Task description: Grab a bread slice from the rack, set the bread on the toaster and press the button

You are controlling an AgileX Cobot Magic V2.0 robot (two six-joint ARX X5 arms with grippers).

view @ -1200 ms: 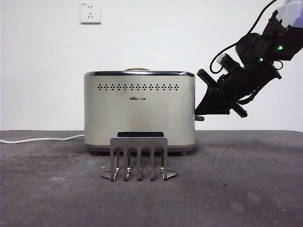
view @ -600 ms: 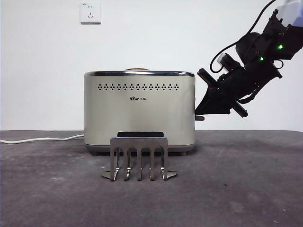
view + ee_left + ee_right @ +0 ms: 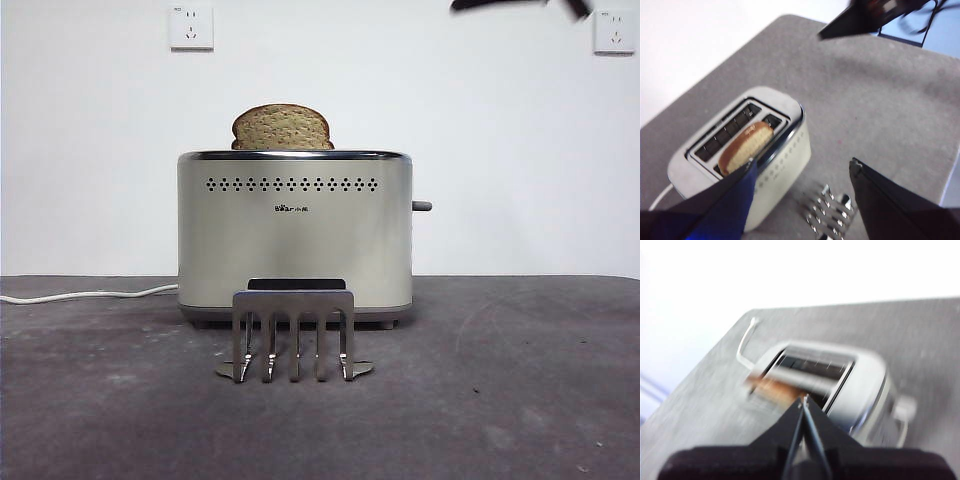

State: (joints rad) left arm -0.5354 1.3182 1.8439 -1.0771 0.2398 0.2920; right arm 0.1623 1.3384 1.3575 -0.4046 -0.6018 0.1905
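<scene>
A: How would that slice of bread [image 3: 281, 127] handle?

B: Light, soft and crumbly, I'd judge. Pinch it gently by the domed crust. It's speckled tan with a dark brown crust, standing in a slot of the toaster [image 3: 295, 235], its dome above the chrome rim.

A: And the button [image 3: 422, 206]?

B: A small grey knob on the toaster's narrow side, stiff enough for a firm push.

A: The arms?

B: Left end effector [image 3: 802, 172] spread wide above the toaster; right end effector [image 3: 803, 401] pressed together, also above it. The rack [image 3: 293, 333] stands bare before the toaster.
</scene>
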